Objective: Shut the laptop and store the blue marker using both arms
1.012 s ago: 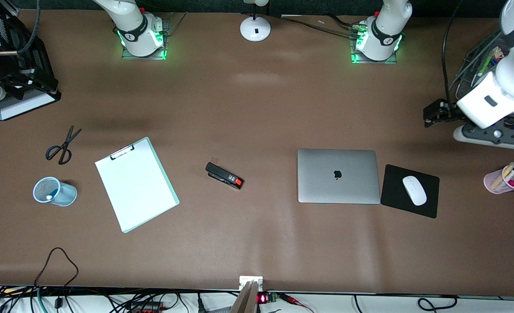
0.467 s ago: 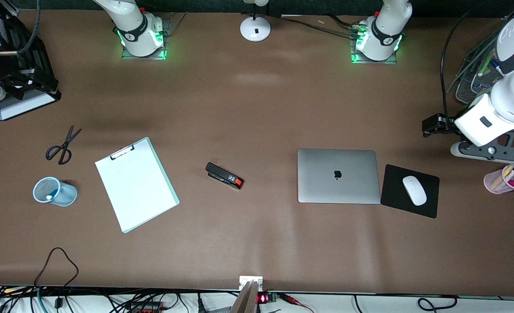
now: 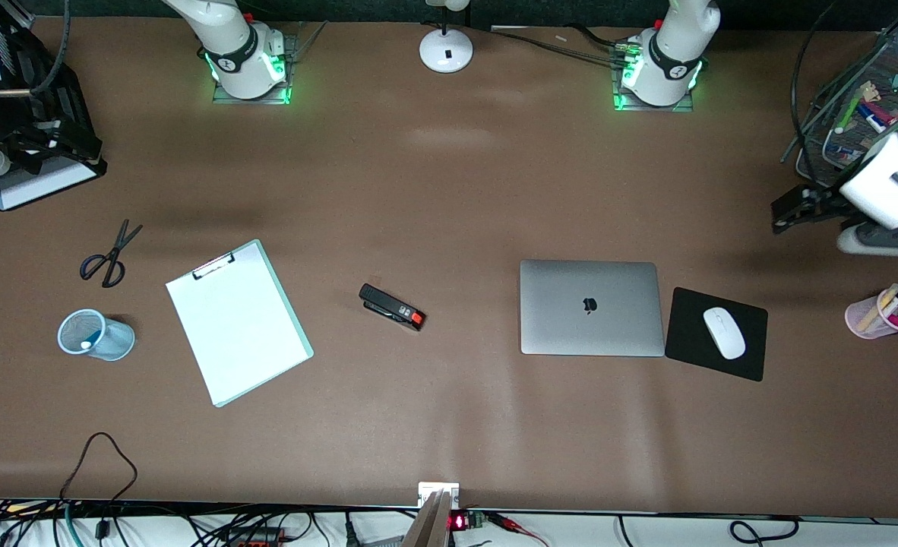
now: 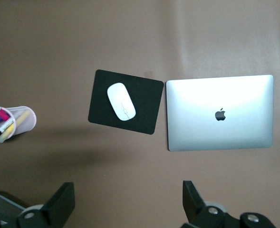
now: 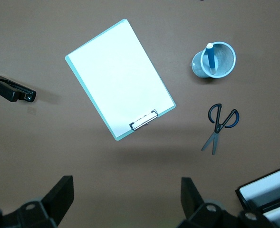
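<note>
The laptop (image 3: 590,307) lies closed, lid up with the dark apple logo, beside the black mouse pad; it also shows in the left wrist view (image 4: 219,113). The blue marker (image 5: 209,56) stands white end up in a pale-blue mesh cup (image 5: 224,61), which sits near the right arm's end of the table (image 3: 96,334). My left gripper (image 4: 129,204) is open and empty, held high over bare table between a wire basket and a pink cup; its hand shows in the front view (image 3: 878,238). My right gripper (image 5: 126,202) is open and empty, high above the table near the clipboard; it is partly in the front view.
A white mouse (image 3: 724,332) lies on the black mouse pad (image 3: 753,357). The pink cup (image 3: 871,319) holds pens. A wire basket (image 3: 844,121), stapler (image 3: 392,307), clipboard (image 3: 238,320), scissors (image 3: 109,254), black tray (image 3: 35,129) and lamp base (image 3: 446,50) stand around.
The left arm's hand dipped toward the pink cup, then drew back toward the table's end and the wire basket. Nothing on the table has moved.
</note>
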Motion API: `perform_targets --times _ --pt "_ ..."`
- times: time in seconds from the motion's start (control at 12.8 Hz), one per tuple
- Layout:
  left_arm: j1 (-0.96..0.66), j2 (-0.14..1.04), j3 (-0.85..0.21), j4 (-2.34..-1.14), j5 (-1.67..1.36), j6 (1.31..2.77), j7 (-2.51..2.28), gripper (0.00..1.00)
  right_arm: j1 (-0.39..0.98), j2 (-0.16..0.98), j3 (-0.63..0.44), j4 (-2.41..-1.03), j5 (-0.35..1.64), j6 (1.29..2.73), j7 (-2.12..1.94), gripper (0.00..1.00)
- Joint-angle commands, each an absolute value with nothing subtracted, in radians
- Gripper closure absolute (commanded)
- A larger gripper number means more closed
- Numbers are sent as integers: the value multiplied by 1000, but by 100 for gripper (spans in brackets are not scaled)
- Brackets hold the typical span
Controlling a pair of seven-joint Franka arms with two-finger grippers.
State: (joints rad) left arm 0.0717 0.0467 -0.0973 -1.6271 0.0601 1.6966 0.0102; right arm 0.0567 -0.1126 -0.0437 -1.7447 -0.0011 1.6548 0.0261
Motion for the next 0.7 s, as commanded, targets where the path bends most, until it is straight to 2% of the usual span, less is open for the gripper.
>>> perform_targets --times 0.0,0.16,0.39,0.62 --pt "43 -70 -63 -1771 35 1756 29 0 57 -106 -46 -1727 12 1638 14 0" --pt "46 -86 -64 -1798 35 1769 32 0 57 -106 -46 -1727 12 1638 14 0" --pt "48 -46 -72 -1737 35 1753 32 0 57 -106 -46 -1727 12 1638 15 0" --pt "46 -38 -74 -1729 35 1743 34 0 57 -104 -46 -1727 12 1638 15 0"
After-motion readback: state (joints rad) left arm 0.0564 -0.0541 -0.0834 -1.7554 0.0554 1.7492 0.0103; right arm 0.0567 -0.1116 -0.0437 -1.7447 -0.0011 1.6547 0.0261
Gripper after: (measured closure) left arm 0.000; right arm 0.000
